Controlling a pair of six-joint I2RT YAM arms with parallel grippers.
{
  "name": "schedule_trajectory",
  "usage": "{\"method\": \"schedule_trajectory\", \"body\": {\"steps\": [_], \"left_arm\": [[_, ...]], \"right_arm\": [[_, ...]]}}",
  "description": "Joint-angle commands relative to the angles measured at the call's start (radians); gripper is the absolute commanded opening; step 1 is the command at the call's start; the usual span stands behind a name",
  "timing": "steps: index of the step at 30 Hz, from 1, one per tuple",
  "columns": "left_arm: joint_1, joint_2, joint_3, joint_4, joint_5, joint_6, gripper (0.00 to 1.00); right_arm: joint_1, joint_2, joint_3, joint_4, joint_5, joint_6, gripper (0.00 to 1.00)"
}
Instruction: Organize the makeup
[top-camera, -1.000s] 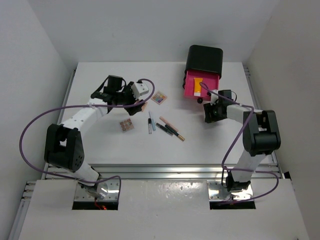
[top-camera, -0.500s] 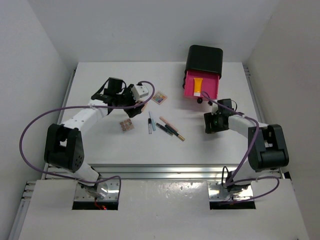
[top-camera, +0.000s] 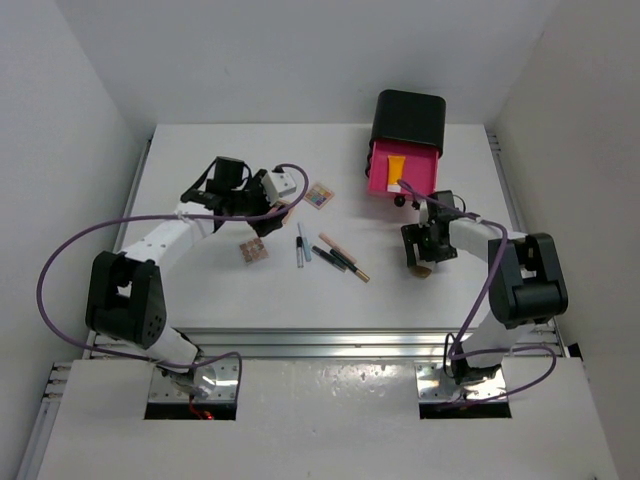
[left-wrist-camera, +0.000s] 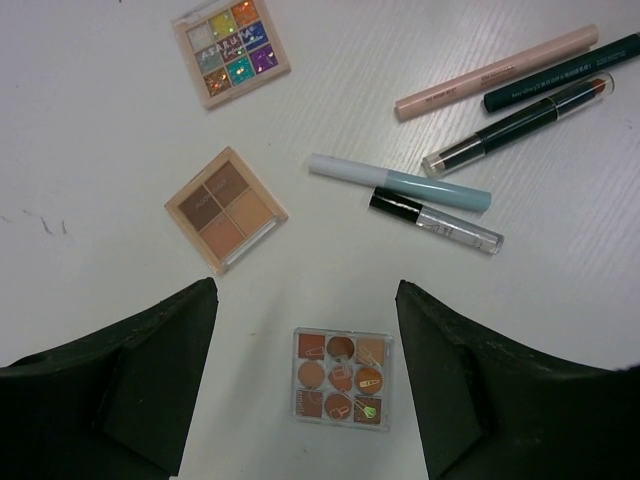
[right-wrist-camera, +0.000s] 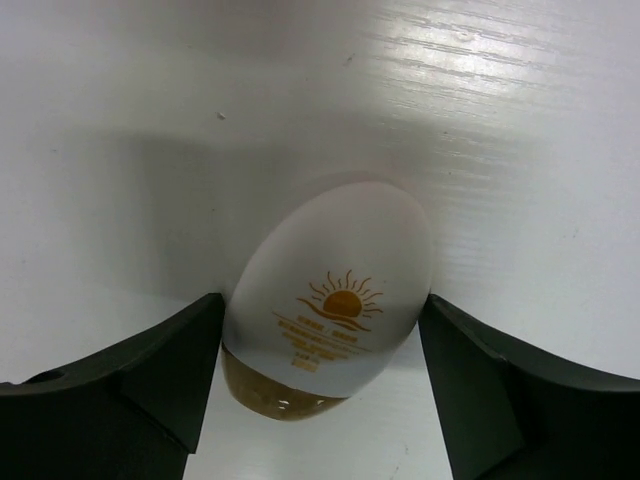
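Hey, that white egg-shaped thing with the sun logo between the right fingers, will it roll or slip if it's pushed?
Probably both. The egg-shaped container is rounded all over, with no flat side showing, so a push would likely make it roll or wobble in a curve. Its shell looks smooth and tapers, so a pinch away from the widest part might squeeze it out.

I see the box (top-camera: 410, 118) at the far right of the table (top-camera: 200, 290). Its pink drawer (top-camera: 425, 178) is open, with the tube (top-camera: 397, 172) inside. The sticks (top-camera: 330, 252) lie mid-table, with the far palette (top-camera: 319, 195) beyond them and the near palette (top-camera: 253, 250) to their left. The left gripper (top-camera: 275, 203) hangs between the two palettes. The right gripper (top-camera: 422, 256) points down at the white egg-shaped container (top-camera: 424, 270) near the drawer.
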Motion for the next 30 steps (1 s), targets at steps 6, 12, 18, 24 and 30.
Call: {"method": "schedule_trajectory", "body": {"steps": [6, 12, 18, 24, 30], "left_arm": [[0.010, -0.048, -0.021, 0.044, 0.018, 0.013, 0.78], [0.010, -0.048, -0.030, 0.054, 0.018, 0.013, 0.78], [0.010, -0.057, -0.041, 0.063, 0.018, 0.002, 0.78], [0.010, -0.066, -0.068, 0.084, 0.018, -0.033, 0.78], [0.010, -0.066, -0.077, 0.093, 0.000, -0.043, 0.78]], "right_arm": [[0.051, 0.009, 0.032, -0.027, 0.087, 0.060, 0.65], [0.058, -0.058, -0.016, -0.024, 0.093, 0.064, 0.27], [0.094, -0.201, -0.001, -0.029, 0.005, 0.014, 0.19], [0.149, -0.319, 0.063, -0.009, -0.066, 0.006, 0.16], [0.156, -0.333, 0.166, 0.092, -0.108, 0.041, 0.14]]}}
